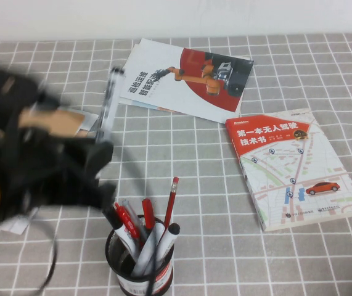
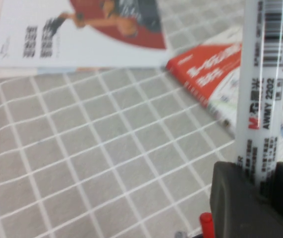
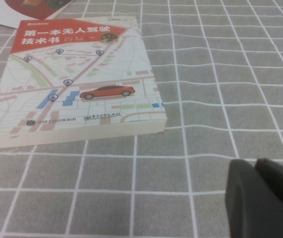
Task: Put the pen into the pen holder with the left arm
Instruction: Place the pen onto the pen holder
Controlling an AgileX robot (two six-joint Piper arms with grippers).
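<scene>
pen (image 2: 262,74) clamped in left tool (image 2: 253,198), right tool (image 3: 265,196) over tablecloth (image 3: 205,74)

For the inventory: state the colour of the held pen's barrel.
Whitish barrel with dark print on the pen, clearest in the left wrist view.

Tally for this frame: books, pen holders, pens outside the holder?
Books: 3 (white-and-red robot booklet, orange map-cover book, tan-and-white booklet)
Black mesh pen holder: 1
Whitish-grey marker pen outside holder: 1, clamped in left gripper, table's left
Total: 5
Right gripper hangs low beside the orange book.
</scene>
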